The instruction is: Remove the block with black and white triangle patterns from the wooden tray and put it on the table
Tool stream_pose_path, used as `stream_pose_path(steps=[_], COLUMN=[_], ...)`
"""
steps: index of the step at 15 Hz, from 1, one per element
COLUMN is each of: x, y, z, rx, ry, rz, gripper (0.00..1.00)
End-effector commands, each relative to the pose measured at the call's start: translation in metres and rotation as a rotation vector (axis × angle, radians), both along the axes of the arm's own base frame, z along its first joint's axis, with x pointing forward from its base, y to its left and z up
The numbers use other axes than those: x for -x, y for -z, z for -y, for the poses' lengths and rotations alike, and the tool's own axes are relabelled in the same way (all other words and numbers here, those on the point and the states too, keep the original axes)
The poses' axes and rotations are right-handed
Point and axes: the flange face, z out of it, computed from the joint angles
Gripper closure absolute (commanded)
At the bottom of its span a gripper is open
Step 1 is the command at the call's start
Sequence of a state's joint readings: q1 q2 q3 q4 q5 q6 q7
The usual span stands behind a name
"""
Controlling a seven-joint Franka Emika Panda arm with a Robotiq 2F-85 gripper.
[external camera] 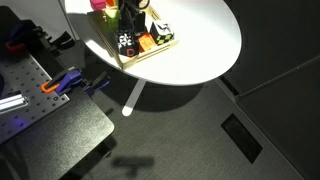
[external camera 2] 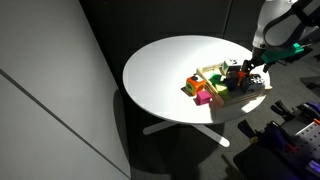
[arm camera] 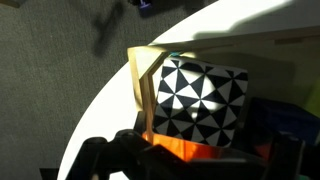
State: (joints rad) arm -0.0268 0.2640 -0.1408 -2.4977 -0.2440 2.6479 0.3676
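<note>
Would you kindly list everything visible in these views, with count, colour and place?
table: one, white, round.
wooden tray: one, light wood, near the table's edge.
block: one, black-and-white triangles, in the tray, close before the wrist camera.
other patterned cube: one, black-and-white, in the tray.
orange blocks: two, one in the tray, one beside it.
pink block: one, beside the tray.
bench: one, dark, beside the table, holding blue and orange tools.
arm: one, white.
gripper: one, dark, over the tray; open or shut unclear.
</note>
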Motion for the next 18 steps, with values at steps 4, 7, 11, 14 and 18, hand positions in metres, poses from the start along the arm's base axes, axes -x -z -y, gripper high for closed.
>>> stream_pose_path(steps=[4, 7, 11, 14, 18], x=[-0.015, -0.017, -0.019, -0.019, -0.023], y=[0.018, 0.023, 0.030, 0.032, 0.026], z=[-0.002, -0.004, -0.003, -0.001, 0.001], rx=[0.017, 0.017, 0.017, 0.019, 0.022], ry=[-0.020, -0.032, -0.035, -0.029, -0.016], rz=[-0.014, -0.012, -0.017, -0.022, -0.018], gripper=[0.00, 0.00, 0.00, 0.26, 0.58])
